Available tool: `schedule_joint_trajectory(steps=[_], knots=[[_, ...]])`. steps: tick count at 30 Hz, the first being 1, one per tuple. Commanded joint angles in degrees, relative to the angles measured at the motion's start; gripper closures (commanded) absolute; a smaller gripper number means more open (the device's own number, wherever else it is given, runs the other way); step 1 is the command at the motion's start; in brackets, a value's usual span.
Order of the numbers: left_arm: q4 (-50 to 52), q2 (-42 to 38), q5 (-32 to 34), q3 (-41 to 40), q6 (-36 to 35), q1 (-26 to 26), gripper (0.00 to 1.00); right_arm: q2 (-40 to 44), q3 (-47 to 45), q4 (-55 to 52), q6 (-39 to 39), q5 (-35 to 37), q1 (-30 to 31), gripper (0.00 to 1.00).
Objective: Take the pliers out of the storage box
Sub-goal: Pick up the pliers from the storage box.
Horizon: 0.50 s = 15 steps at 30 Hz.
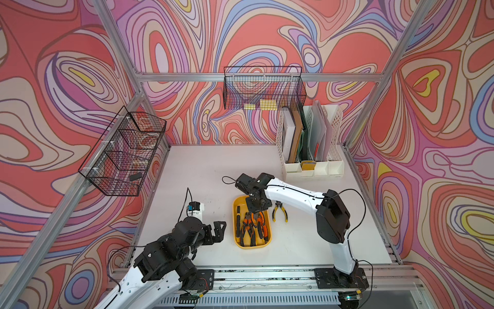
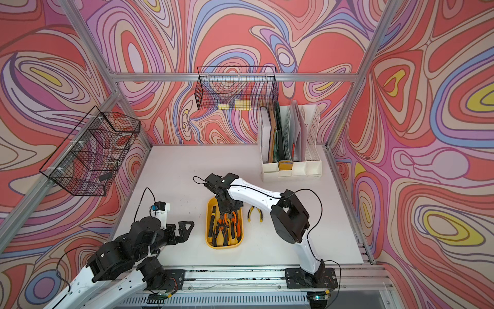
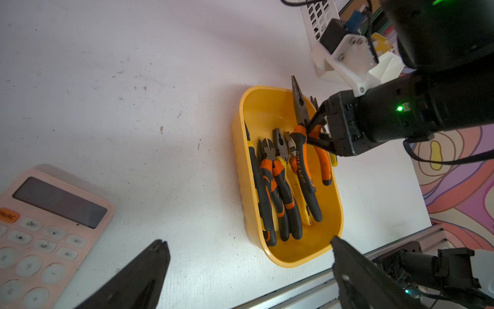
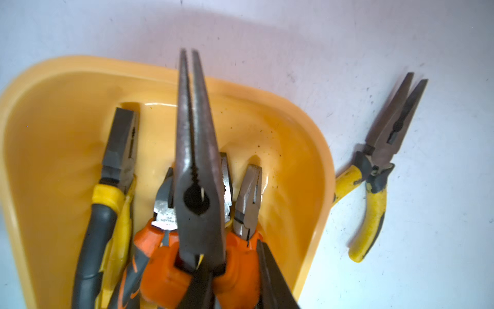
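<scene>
We see orange-handled needle-nose pliers (image 4: 196, 160) over the yellow storage box (image 1: 252, 246), clamped at the handles by the right end effector (image 3: 314, 133), its downturned wrist hiding the grip from above. The left end effector (image 1: 215, 232) hangs wide open nearby.

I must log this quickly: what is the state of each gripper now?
Left gripper: open, holding nothing.
Right gripper: closed on the orange-handled needle-nose pliers.
</scene>
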State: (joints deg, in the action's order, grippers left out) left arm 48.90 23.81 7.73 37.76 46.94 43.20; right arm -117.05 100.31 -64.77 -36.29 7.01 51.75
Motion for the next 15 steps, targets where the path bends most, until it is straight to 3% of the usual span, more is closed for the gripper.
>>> schedule_joint_trajectory(steps=[1, 7, 15], knots=[[1.0, 0.5, 0.8, 1.4, -0.1, 0.4, 0.0, 4.2, -1.4, 3.2, -0.4, -0.1, -0.5, 0.89], [1.7, 1.4, 0.8, 2.0, -0.3, 0.4, 0.0, 10.2, -2.5, 3.0, 1.8, -1.5, -3.5, 0.9], [0.4, 4.6, -0.7, 1.6, -0.8, 0.4, 0.0, 21.1, -8.9, 1.3, 12.6, -1.2, -14.6, 0.95]])
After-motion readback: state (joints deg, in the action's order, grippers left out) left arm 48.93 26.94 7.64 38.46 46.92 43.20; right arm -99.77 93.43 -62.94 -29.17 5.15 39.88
